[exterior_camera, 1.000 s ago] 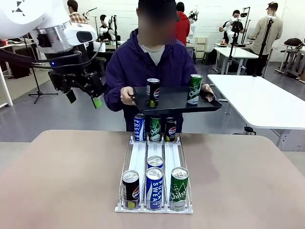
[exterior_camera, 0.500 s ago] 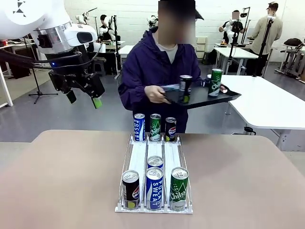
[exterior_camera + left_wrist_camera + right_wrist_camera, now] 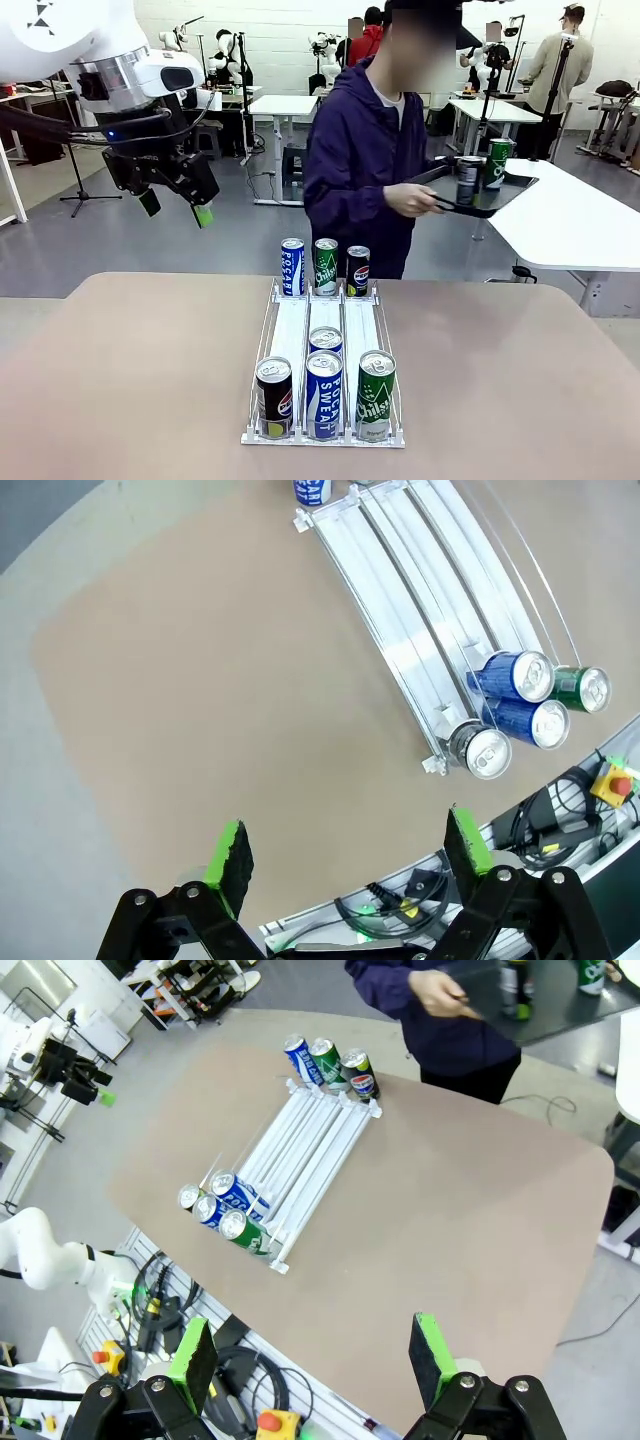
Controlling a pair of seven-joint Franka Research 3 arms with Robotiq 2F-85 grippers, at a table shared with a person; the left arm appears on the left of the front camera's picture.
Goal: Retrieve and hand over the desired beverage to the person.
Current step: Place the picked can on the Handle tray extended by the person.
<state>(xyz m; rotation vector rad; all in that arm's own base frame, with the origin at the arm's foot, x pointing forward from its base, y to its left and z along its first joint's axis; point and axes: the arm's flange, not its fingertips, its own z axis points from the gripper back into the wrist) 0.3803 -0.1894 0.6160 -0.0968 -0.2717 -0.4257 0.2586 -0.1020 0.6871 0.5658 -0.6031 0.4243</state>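
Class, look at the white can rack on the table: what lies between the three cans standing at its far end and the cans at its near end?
In the front view, between the far cans and the near cans, the rack holds just bare white lanes; the right wrist view shows the same.

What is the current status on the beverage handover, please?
Left gripper open, raised left of table. Right gripper open, high above table. Cans untouched in rack. Person carrying tray rightward.
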